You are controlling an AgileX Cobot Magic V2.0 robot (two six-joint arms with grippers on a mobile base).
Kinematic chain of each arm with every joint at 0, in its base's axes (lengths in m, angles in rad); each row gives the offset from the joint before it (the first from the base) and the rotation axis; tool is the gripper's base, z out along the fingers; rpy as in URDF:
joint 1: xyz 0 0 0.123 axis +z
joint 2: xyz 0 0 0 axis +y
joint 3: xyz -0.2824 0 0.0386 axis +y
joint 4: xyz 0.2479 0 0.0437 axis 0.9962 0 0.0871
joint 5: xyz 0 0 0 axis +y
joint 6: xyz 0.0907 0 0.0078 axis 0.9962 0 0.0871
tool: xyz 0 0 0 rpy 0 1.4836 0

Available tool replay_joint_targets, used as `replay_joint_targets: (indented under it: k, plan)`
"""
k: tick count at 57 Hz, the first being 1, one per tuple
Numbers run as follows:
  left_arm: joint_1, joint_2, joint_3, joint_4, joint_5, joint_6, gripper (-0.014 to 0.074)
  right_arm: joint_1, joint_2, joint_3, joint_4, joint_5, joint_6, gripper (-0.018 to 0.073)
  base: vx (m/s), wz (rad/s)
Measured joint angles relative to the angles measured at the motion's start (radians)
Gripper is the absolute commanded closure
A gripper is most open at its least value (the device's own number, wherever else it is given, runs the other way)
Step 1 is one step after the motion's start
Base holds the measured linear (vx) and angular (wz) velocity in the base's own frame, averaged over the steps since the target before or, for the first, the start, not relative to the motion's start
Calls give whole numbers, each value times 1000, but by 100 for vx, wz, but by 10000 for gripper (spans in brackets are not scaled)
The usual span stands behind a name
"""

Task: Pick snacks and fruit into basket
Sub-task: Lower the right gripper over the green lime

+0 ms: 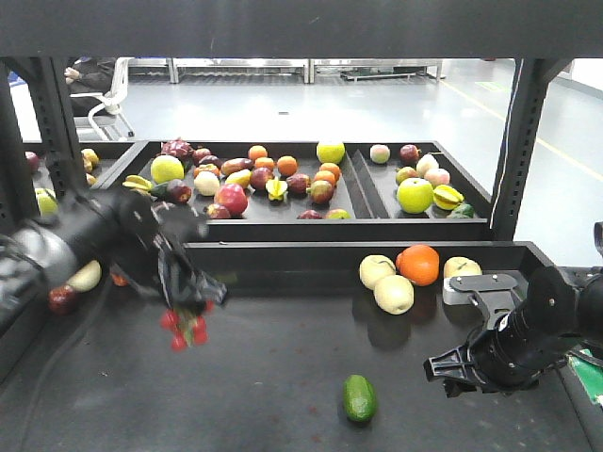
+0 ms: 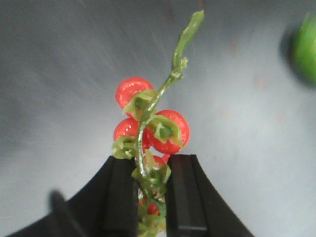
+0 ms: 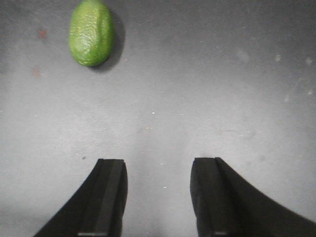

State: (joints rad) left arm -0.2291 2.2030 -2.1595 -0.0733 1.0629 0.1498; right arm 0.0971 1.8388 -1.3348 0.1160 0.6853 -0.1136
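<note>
My left pincer [image 2: 150, 165] is clamping glossy cherry tomatoes [image 2: 170, 129] by their stem [image 2: 181, 52]; my right pincer [image 3: 158, 165] is gaping near the pebbly oval fruit [image 3: 91, 32].

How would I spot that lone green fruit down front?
Start at the dark lower tabletop in front of the fruit trays. Near its front edge lies a dark green oval fruit with pebbly skin. Unlike the round pale apples behind it, it lies alone.
</note>
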Motion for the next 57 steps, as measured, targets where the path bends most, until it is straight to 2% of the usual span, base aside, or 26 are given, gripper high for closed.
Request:
replay_joint_targets:
  k: [12, 21, 29, 45, 51, 57]
  plan:
    - [20, -111, 2, 3, 12, -47, 603, 14, 4, -14, 38, 21, -66, 150, 0, 0]
    - [22, -172, 39, 10, 0, -58, 603, 71, 48, -106, 39, 42, -86, 95, 0, 0]
    - [22, -273, 212, 24, -83, -76, 603, 119, 149, -268, 45, 114, -81, 35, 0, 0]
    - [34, -553, 623, 53, -236, -79, 603, 123, 425, -679, 49, 361, 11, 8, 0, 0]
    - [46, -634, 724, 55, -269, -80, 603, 123, 511, -790, 44, 416, 53, 8, 0, 0]
    - [51, -685, 783, 63, -276, -80, 602, 123, 558, -826, 41, 436, 80, 8, 0, 0]
